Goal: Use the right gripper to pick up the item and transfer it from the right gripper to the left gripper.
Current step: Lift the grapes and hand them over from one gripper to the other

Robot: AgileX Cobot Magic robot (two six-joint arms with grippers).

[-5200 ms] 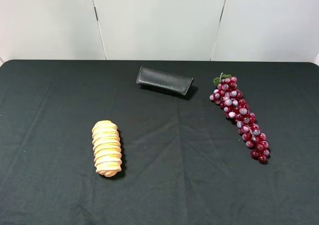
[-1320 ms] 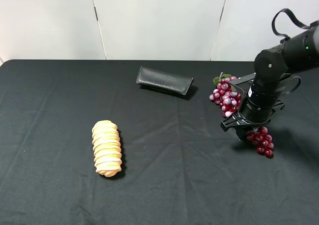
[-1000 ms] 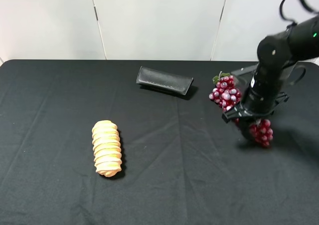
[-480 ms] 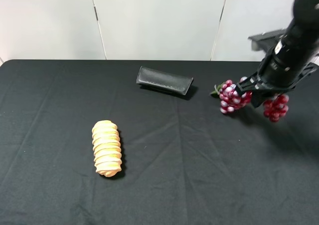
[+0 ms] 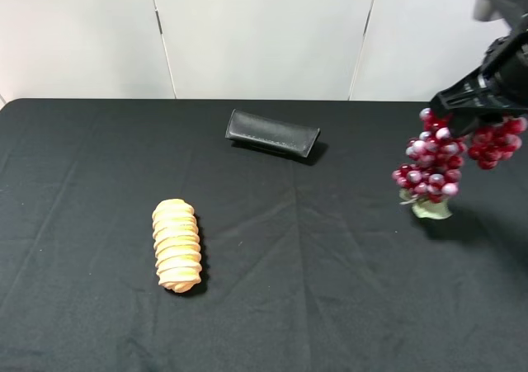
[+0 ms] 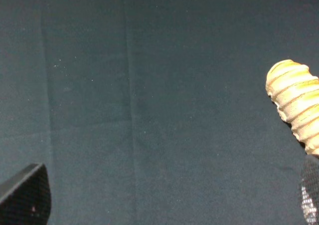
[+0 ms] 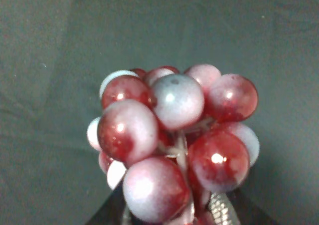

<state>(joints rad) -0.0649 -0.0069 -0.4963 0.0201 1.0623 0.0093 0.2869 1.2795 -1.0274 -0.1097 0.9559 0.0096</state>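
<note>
— How far along is this?

— The pick-up looks done, the handover not begun. The right fingers (image 7: 218, 208) are clamped on the middle of the grapes (image 5: 429, 162), and the bunch hangs in the air at the right end of the desk (image 5: 82, 306), drooping to either side of the grip. Its pale leaf end dangles lowest. I cannot tell whether it touches the cloth.

— And the other arm?

— It does not show in the high view. Its own camera shows the left fingers (image 6: 27, 195) spread wide with nothing between them, over bare cloth near the bread (image 5: 176, 245). So the two arms have yet to meet, and the pass and release are left.

— What is the stuff like?

— The grapes are glossy round beads, red and frosty white, on thin stalks, and the bunch looks floppy. The bread is a ridged, tan loaf. A smooth black case (image 5: 272, 133) lies further back. The desk cloth is dark, matte and faintly creased.
</note>
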